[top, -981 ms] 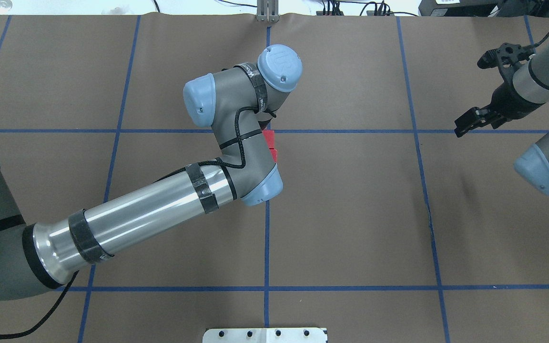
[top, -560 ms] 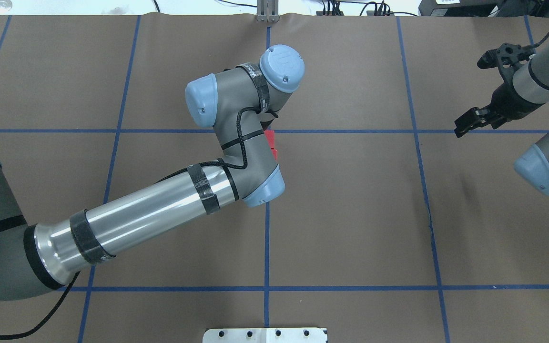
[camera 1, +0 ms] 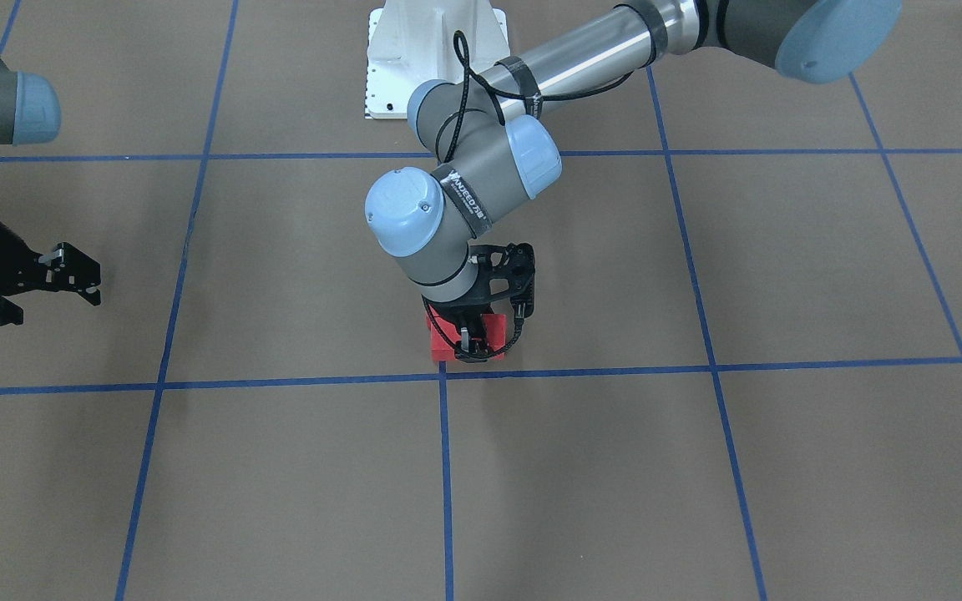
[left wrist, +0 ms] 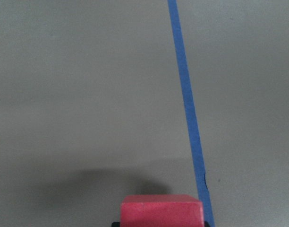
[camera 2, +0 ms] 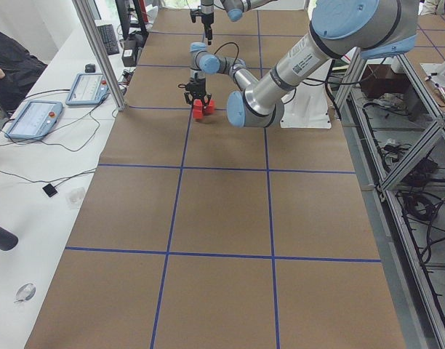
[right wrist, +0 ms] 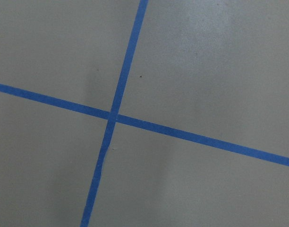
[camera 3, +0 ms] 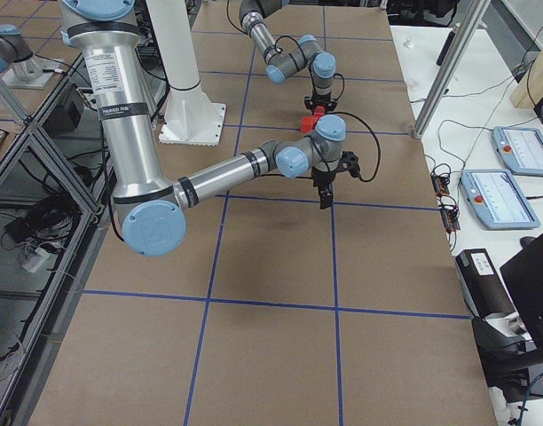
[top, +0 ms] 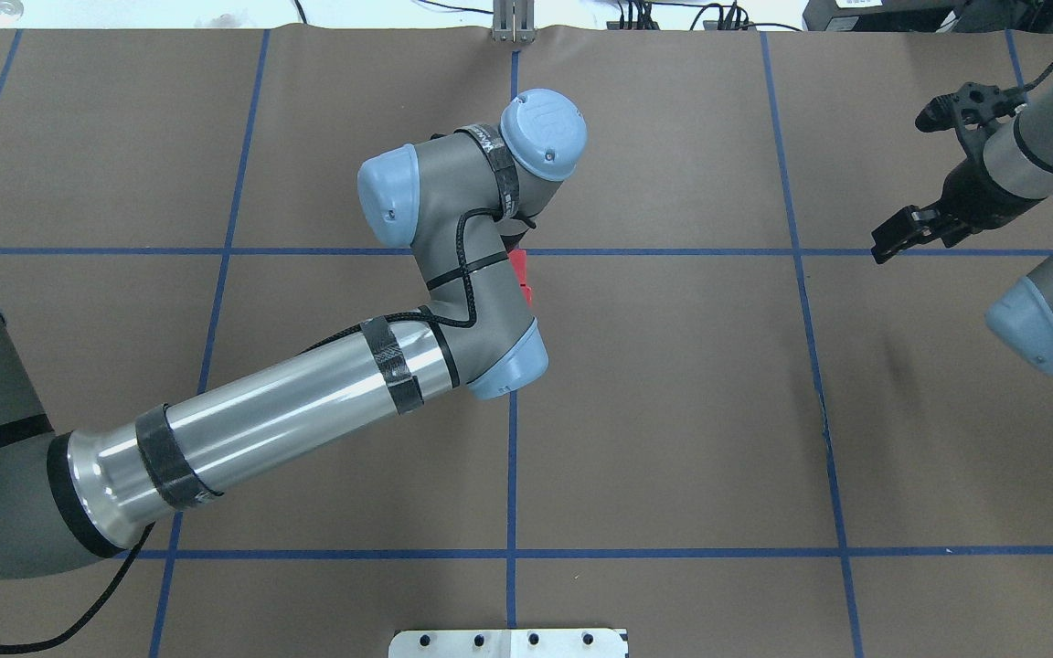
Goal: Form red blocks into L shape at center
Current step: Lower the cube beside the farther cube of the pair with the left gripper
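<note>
The red blocks [camera 1: 448,340] sit as one tight cluster just on the robot's side of the center [camera 1: 444,376], the blue tape crossing. I cannot separate the single cubes. In the overhead view only a red sliver [top: 520,274] shows beside the left wrist. My left gripper [camera 1: 471,344] points down at a slight tilt into the cluster. In the left wrist view a red block [left wrist: 162,210] sits between its fingertips, next to a blue line. My right gripper [camera 1: 84,275] hangs empty and far off at the table's right side [top: 892,239], its jaws apart.
The white base plate [camera 1: 435,50] lies at the robot's edge of the table. The left forearm [top: 289,411] spans the near left area. The right elbow [top: 1029,324] hangs over the right edge. Tablets [camera 2: 33,120] lie on a side bench.
The left wrist has barely moved, and about as much red shows beside it in the overhead view. The right arm has not moved.
</note>
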Tool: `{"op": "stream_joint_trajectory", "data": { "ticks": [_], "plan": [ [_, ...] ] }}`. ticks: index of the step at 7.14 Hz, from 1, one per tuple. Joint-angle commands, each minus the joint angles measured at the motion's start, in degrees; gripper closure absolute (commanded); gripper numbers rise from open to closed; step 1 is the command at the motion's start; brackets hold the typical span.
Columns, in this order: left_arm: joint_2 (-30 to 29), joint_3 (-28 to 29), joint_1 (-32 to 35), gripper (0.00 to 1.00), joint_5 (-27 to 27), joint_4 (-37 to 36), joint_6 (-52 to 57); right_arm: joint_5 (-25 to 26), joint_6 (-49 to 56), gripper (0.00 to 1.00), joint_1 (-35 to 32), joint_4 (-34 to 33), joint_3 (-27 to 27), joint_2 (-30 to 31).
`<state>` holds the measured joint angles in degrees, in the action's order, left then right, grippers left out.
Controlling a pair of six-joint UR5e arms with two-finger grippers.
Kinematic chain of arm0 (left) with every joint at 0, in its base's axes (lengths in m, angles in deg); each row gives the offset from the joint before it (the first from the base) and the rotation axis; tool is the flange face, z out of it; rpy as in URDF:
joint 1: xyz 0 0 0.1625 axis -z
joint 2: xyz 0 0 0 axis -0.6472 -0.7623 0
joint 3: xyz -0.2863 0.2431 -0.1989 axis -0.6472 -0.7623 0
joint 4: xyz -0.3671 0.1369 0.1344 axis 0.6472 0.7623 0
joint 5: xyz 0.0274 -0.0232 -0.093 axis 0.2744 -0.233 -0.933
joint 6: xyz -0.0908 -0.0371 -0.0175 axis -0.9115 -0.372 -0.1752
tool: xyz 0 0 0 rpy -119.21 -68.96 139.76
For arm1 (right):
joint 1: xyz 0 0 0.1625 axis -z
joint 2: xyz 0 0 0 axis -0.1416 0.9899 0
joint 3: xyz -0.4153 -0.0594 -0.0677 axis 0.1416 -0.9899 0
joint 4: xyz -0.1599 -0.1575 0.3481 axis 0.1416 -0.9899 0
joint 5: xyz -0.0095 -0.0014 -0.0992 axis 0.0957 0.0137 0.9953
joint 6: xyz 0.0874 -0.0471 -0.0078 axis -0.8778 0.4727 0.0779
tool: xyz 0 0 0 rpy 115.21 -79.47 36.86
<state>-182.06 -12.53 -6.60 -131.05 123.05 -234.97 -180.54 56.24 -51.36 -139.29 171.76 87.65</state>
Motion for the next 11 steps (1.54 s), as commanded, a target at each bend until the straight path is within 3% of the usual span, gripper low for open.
{"op": "stream_joint_trajectory", "data": {
  "ticks": [1, 7, 11],
  "plan": [
    [0.0, 0.0, -0.2, 1.0, 0.1, 0.0, 0.2, 0.0, 0.0, 0.01, 0.0, 0.0, 0.0, 0.0],
    [0.0, 0.0, -0.3, 0.91, 0.1, 0.0, 0.4, 0.0, 0.0, 0.01, 0.0, 0.0, 0.0, -0.1],
    [0.0, 0.0, -0.3, 0.8, 0.1, 0.3, 0.5, -0.1, 0.1, 0.01, 0.0, 0.0, 0.0, -0.2]
  ]
}}
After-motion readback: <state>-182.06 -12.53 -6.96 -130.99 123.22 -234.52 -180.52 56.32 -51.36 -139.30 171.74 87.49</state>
